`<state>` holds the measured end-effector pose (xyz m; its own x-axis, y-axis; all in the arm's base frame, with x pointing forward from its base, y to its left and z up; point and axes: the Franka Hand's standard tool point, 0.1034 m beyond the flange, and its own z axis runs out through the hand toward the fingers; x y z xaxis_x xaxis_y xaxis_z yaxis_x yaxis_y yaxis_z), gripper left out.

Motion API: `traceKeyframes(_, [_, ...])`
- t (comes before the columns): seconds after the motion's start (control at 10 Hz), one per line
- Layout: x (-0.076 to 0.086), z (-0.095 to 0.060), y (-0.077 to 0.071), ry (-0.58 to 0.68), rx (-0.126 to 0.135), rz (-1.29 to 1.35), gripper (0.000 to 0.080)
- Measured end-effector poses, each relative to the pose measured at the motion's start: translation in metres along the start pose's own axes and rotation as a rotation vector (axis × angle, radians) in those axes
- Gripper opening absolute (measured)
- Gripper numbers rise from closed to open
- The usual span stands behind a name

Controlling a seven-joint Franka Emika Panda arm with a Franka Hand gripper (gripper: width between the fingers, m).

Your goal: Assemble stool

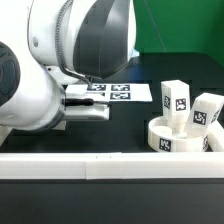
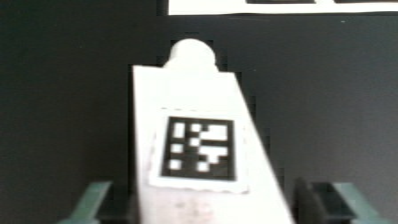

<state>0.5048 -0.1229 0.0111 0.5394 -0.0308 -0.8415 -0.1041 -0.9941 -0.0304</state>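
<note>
A Franka arm's end effector (image 2: 214, 203) straddles one white stool leg (image 2: 199, 120) over the dark tabletop (image 2: 63, 90). Its fingers (image 2: 100, 205) are about half open and closing, and a dark strip shows between each of them and the leg. The leg's tag faces the wrist camera. Its rounded tip points away from the end effector, toward the marker board (image 2: 285, 6) just beyond. Well clear of the end effector (image 1: 88, 110), to the exterior view's right, sits the ring-shaped seat (image 1: 185, 140), with a second leg (image 1: 208, 111) upright at its far rim and a third leg tilted at the rim.
</note>
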Motion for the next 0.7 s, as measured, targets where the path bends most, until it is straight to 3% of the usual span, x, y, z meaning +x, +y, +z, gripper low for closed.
traceKeyframes(0.1, [0.000,0.000,-0.001,0.001,-0.001,-0.001,0.0324])
traceKeyframes(0.4, [-0.004,-0.008,-0.013,0.002,0.000,-0.019,0.0324])
traceKeyframes(0.5, [-0.010,-0.015,-0.023,-0.001,0.000,-0.036,0.0324])
traceKeyframes(0.7, [-0.027,-0.034,-0.057,0.004,0.004,-0.021,0.0324])
